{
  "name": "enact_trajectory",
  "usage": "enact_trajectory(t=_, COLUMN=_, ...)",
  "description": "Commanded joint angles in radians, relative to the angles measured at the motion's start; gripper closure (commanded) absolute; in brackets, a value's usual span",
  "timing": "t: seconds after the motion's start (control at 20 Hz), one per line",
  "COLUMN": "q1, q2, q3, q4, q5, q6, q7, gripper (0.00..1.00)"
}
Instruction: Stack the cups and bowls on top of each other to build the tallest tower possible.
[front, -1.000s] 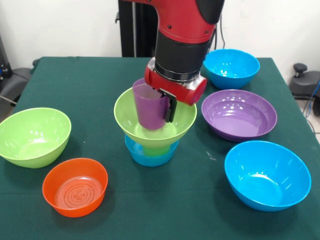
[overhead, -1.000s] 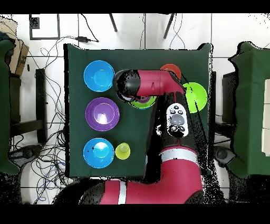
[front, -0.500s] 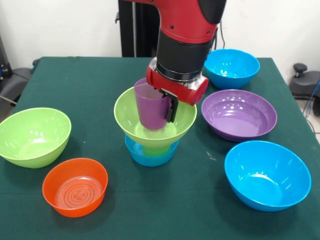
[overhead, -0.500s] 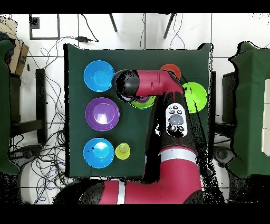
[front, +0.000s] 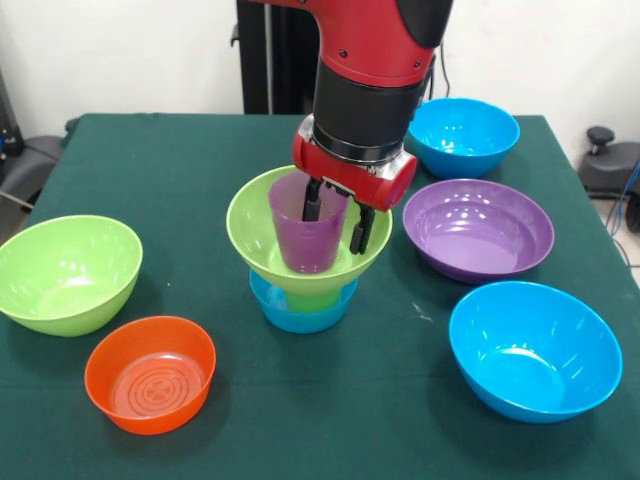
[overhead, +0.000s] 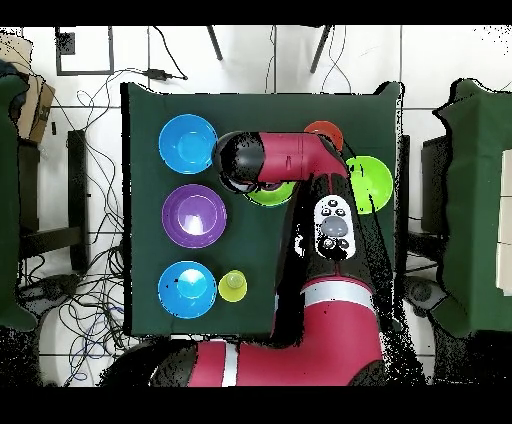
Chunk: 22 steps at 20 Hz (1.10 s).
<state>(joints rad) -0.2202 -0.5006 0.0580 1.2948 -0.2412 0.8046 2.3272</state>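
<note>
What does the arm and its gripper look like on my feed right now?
The arm is glossy red with a wide black cylindrical wrist band and a silver ring beneath it. A red block below carries the gripper, which has two thin black fingers. From overhead, a grey button panel sits on a black patch of the red arm.

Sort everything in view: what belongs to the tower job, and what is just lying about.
Job:
gripper, fingers open
tower: purple cup in green bowl, on green cup, in small blue bowl
spares: yellow cup, lime bowl, orange bowl, purple bowl, near blue bowl, far blue bowl

Lying about:
floor cables
brown box
</note>
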Motion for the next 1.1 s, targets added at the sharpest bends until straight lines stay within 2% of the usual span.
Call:
enact_trajectory(t=0.05, q1=0.008, q2=0.016, q3=0.074, q4=0.008, q5=0.005, q6=-0.010, q7=-0.028, gripper=0.00)
enact_trajectory(t=0.75, q1=0.002, q2=-0.004, q3=0.075, q4=0.021, q5=0.033, q6=0.010, q7=-0.012, gripper=0.00)
enact_trajectory(t=1.1, q1=0.005, q2=-0.069, q3=0.074, q4=0.015, q5=0.064, q6=0.077, q7=-0.023, gripper=0.00)
